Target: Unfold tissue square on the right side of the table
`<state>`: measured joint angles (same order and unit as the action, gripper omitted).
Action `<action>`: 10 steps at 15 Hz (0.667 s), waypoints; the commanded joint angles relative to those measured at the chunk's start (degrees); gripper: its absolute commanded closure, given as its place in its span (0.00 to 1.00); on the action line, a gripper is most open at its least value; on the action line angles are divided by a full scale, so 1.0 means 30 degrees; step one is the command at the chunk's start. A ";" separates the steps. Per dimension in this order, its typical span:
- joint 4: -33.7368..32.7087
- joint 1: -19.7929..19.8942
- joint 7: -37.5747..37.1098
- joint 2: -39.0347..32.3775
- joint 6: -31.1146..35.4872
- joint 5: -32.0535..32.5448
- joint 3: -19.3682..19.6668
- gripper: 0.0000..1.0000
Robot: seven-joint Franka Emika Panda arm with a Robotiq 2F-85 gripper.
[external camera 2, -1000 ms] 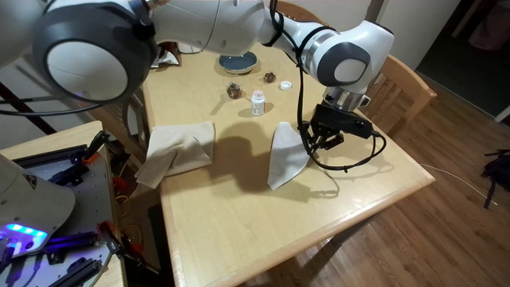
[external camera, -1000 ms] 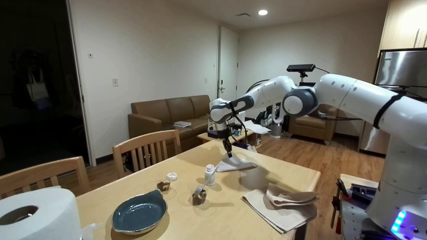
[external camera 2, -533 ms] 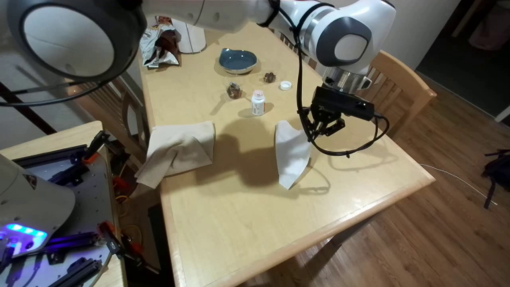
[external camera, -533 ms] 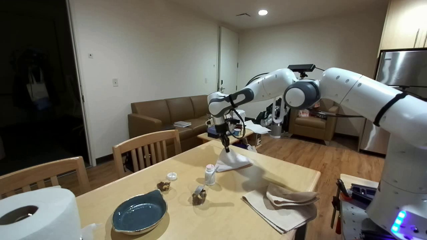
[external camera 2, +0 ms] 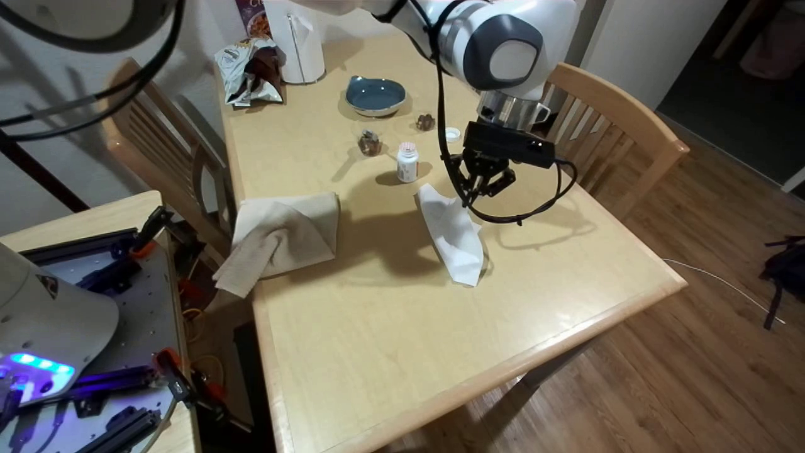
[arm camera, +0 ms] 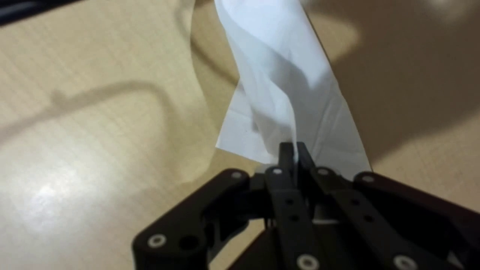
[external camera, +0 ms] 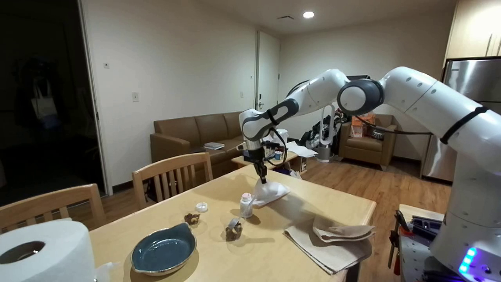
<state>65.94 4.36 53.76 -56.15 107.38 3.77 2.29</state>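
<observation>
Standing near the tissue point(external camera 2: 454, 236): white bottle point(external camera 2: 407, 165).

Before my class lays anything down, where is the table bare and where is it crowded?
A broad bare patch of table runs from the folded cloth and the tissue to the edges, away from the bottle. A narrower, shadowed strip lies between cloth and tissue. Crowded: around the bottle, white cap and blue dish, and where the gripper pinches the tissue.
</observation>
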 commanded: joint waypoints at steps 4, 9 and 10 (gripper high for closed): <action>0.6965 0.0509 -0.0099 0.5392 0.2796 0.0516 -0.0917 0.97; 1.1531 0.0819 0.0820 0.8098 0.3707 0.0879 -0.0995 0.97; 1.2552 0.0883 0.0933 0.8568 0.4169 0.0860 -0.0993 0.97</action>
<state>92.47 5.40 54.62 -36.58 115.16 5.03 0.45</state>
